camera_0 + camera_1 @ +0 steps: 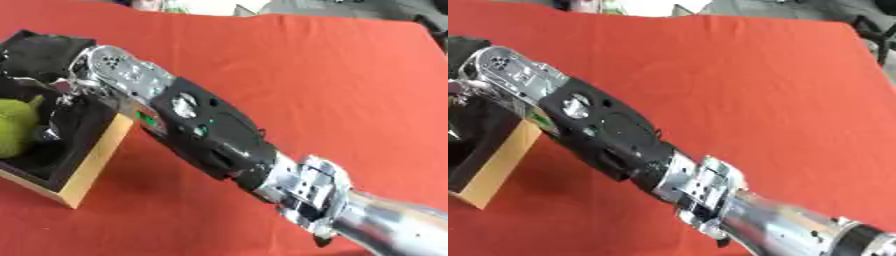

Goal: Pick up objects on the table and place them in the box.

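Right hand (pixel 63 102), reaching from the lower right of the frame to the left edge, sits over the open top of the box (pixel 92 160). Only the black back and silver parts of the hand show against the dark lining, so whether the fingers are spread, curled or holding anything cannot be told. Just left of the hand, inside the box at the left edge of the frame, lies a green fruit (pixel 16 127) with a short stem; contact between hand and fruit cannot be judged. The forearm (pixel 206 132), black with silver joints, crosses the right wall of the box on a diagonal. The box has pale wooden sides and stands on a red cloth (pixel 332 85) that fills the rest of the frame; no other object shows on it. The left hand appears in neither view. The step looks like placing. To do it well, the fingers should spread fully with the fruit resting on the box floor, then the hand should rise straight up, clear of the wall.
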`<state>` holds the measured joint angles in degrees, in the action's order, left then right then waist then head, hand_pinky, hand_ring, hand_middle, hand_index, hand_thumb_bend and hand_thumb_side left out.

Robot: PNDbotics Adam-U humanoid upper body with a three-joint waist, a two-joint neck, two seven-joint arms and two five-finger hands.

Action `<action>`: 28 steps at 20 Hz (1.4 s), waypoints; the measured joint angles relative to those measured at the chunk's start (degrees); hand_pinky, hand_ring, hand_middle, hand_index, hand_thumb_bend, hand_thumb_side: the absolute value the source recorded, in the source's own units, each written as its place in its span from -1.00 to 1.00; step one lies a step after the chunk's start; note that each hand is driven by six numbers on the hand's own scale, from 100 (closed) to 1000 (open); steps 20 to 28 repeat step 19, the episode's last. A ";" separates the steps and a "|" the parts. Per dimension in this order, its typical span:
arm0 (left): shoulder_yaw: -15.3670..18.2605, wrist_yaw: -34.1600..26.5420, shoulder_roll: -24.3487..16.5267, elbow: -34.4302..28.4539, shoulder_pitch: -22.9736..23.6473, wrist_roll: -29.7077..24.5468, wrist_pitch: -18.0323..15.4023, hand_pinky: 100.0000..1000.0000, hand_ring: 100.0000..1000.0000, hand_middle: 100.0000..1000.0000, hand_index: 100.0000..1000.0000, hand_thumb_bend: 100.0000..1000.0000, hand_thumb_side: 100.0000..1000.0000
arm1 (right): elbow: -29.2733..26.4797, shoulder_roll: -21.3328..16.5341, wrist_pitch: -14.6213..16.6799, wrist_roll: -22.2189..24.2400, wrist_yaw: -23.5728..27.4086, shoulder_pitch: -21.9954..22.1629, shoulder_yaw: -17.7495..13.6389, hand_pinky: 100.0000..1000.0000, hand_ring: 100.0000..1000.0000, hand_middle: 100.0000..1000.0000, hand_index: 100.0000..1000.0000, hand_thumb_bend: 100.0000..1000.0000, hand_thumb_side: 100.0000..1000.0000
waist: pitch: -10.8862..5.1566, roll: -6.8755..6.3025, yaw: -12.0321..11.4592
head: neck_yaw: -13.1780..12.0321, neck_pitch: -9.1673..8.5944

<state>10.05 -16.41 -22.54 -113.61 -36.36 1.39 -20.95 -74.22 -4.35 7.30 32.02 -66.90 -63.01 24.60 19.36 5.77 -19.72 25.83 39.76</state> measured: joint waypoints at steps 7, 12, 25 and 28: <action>0.02 0.00 0.01 0.00 0.15 0.15 -0.03 0.25 0.07 -0.02 0.28 -0.77 -1.00 | -8.34 -1.86 -4.12 -3.11 5.47 -0.79 -3.42 0.72 0.78 0.53 0.80 -1.00 -1.00 | -0.22 -0.20 0.54 | -0.09 0.00; 0.31 0.24 0.00 0.00 0.62 0.46 0.06 0.25 0.07 -0.02 0.28 -0.77 -1.00 | -18.26 -7.00 -9.37 -11.15 22.72 -1.78 -7.33 0.69 0.75 0.47 0.76 -1.00 -1.00 | -0.61 -0.20 1.25 | -0.83 0.11; 0.74 0.65 -0.07 -0.01 1.72 1.00 0.20 0.26 0.07 -0.02 0.28 -0.80 -1.00 | -29.44 -18.46 -13.41 -19.76 44.10 1.08 -12.07 0.66 0.71 0.42 0.73 -1.00 -1.00 | -0.92 -0.31 2.92 | -3.13 0.75; 0.74 0.65 -0.07 -0.01 1.72 1.00 0.20 0.26 0.07 -0.02 0.28 -0.80 -1.00 | -29.44 -18.46 -13.41 -19.76 44.10 1.08 -12.07 0.66 0.71 0.42 0.73 -1.00 -1.00 | -0.92 -0.31 2.92 | -3.13 0.75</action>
